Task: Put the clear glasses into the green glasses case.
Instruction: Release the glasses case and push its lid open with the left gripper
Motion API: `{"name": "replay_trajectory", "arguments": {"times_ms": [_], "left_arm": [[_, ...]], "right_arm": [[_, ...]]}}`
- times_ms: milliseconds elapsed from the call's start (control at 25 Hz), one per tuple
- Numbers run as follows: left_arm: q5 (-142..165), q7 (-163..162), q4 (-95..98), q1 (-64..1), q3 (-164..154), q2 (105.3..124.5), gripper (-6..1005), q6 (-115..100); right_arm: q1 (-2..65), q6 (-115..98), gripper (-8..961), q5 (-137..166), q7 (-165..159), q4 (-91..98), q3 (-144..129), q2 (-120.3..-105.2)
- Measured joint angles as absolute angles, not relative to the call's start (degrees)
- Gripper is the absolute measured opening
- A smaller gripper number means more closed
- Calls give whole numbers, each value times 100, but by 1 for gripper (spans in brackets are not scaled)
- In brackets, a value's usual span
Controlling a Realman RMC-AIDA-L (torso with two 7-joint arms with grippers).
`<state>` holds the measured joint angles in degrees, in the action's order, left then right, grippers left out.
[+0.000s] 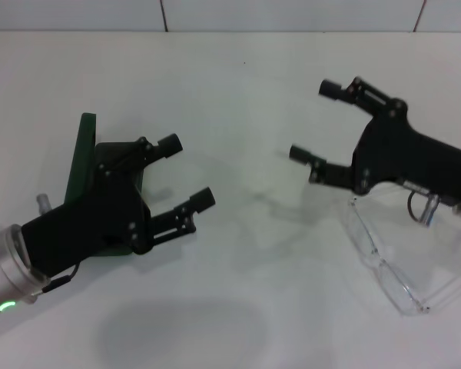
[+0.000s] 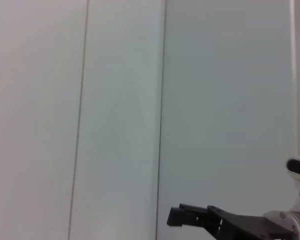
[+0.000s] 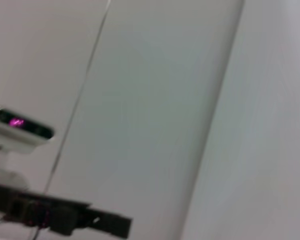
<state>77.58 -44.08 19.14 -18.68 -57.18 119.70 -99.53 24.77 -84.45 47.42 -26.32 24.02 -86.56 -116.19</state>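
Fingers spread on both my grippers: left gripper (image 1: 186, 175) at left centre, right gripper (image 1: 317, 121) upper right, each holding nothing. One green glasses case (image 1: 83, 156) behind my left. One clear glasses (image 1: 392, 265), lower right, on white table (image 1: 246, 84).

Bright, even overhead light washes the white worktop (image 1: 238, 92), casting only soft, faint grey shadows beneath both arms and a diffuse dark patch at the near edge; both wrist views look soft and hazy, with blurred outlines
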Motion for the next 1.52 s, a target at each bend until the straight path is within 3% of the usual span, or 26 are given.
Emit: {"name": "replay_trajectory", "arguments": {"times_ms": [920,1080,1120,1240,1440,1520], "left_arm": [[7055,-4445,1454,-1929,-5757,11952,875,-9731],[7147,-5018,1721,-1900,-5752,11811,875,-9751],[7165,-5291,1835,-1888,-5742,11757,875,-9750],[7173,-6183,2122,-1882,-5722,11565,874,-9663],[7616,-8398,3071,-1782,-5718,11166,874,-9162],[7900,-8906,3440,-1714,-5715,11129,874,-8991]], "right_arm": [[2365,-8008,868,1710,-1387,2442,-11020,-11601],[2738,-7534,868,2532,-2843,2603,-11014,-11335],[2921,-7573,868,2901,-3466,2572,-10974,-11170],[3397,-7890,868,3539,-4667,2286,-10928,-10871],[3686,-8235,868,3817,-4985,1924,-10831,-10824],[3673,-8195,868,3824,-4907,1921,-10795,-10861]]}}
